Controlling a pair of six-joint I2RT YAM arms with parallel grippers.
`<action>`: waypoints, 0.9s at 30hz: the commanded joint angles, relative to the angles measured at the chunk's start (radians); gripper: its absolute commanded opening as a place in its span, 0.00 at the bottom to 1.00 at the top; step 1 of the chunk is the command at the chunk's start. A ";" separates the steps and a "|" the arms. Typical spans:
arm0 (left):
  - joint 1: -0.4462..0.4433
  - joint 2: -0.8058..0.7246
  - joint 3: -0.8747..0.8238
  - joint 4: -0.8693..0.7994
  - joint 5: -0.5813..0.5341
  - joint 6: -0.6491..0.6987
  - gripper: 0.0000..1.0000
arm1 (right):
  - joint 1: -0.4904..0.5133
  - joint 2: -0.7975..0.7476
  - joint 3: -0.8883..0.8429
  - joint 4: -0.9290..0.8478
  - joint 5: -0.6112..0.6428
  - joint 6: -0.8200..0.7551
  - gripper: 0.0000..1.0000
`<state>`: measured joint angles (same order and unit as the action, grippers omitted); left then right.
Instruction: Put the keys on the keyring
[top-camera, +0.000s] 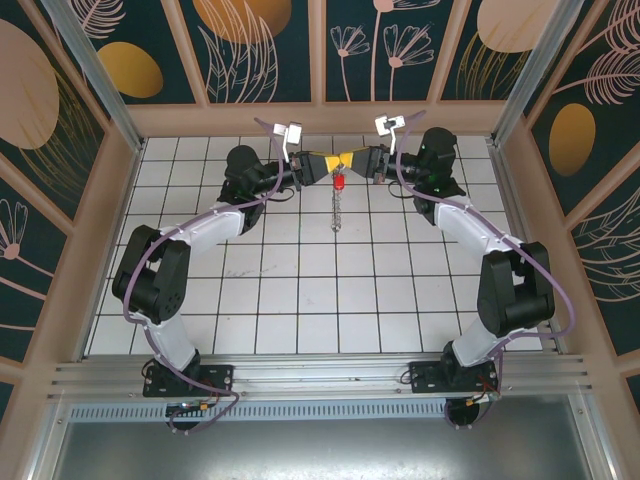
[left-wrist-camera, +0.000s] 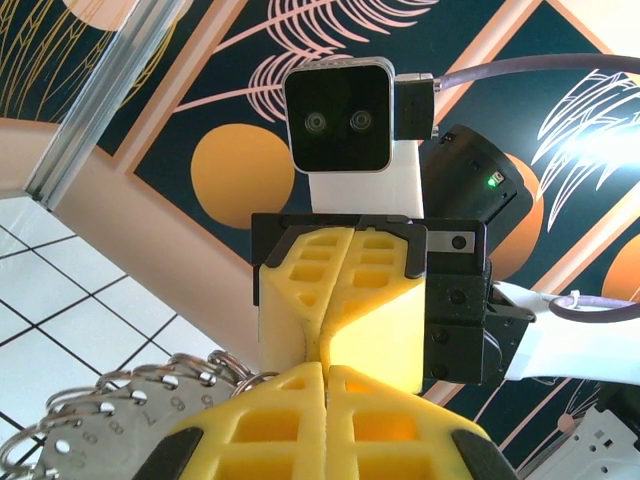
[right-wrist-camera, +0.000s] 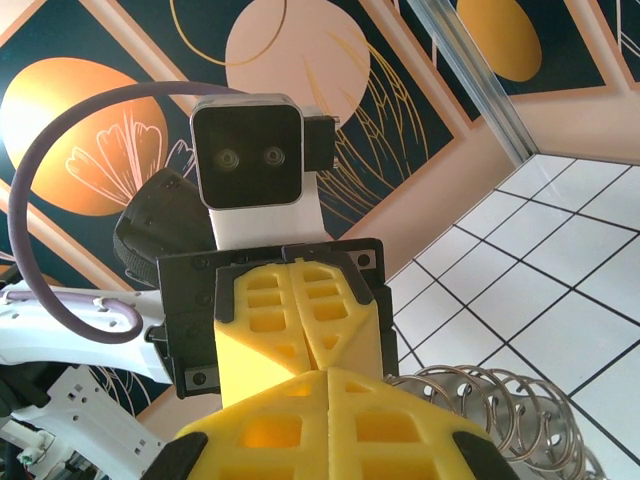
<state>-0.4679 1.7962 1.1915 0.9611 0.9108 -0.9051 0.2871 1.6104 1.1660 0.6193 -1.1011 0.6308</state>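
Top external view. Tiled table (top-camera: 300, 300), white with dark grout, walled by patterned panels (top-camera: 260, 50). Both arms reached to the far middle of the table. Left gripper (top-camera: 336, 163) and right gripper (top-camera: 356, 159) met tip to tip above the tiles, their yellow fingers pressed together. Red-headed key (top-camera: 340, 185) hung just below the meeting point. Keyring (top-camera: 337, 212) dangled beneath the key, seen edge-on as a thin pale strand, its lower end near the tiles. Which gripper bore the load could not be told.

Left wrist view. Left gripper (left-wrist-camera: 325, 385) at the bottom edge, yellow fingers closed along a narrow seam. Right gripper (left-wrist-camera: 330, 330) faced it, touching nose to nose, its fingers likewise closed. White wrist camera (left-wrist-camera: 340, 115) sat above the right gripper's fingers. Keyring (left-wrist-camera: 130, 420) showed at lower left, just beside the left gripper's fingers: wire loops and pale numbered tags (left-wrist-camera: 100, 440).

Right wrist view. Right gripper (right-wrist-camera: 325, 385) at the bottom edge, fingers pressed shut. Left gripper (right-wrist-camera: 310, 350) opposite, touching it, fingers shut, with its wrist camera (right-wrist-camera: 250, 150) above and a purple cable (right-wrist-camera: 60, 170) arching to one side. Keyring (right-wrist-camera: 480, 410) at lower right, a row of silvery loops beside the right gripper's fingers. What either pair of fingers pinched stayed hidden.
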 joint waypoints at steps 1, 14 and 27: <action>-0.034 0.011 0.019 0.009 0.035 0.028 0.00 | 0.013 0.007 0.047 0.023 -0.003 -0.014 0.00; -0.034 0.011 0.018 0.011 0.049 0.021 0.11 | 0.013 0.017 0.063 0.032 -0.003 0.003 0.00; -0.035 0.003 0.013 0.011 0.055 0.026 0.21 | 0.015 0.022 0.071 0.018 0.000 -0.002 0.00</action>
<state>-0.4774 1.7962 1.1915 0.9607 0.9112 -0.8917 0.2882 1.6207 1.1896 0.6025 -1.1019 0.6350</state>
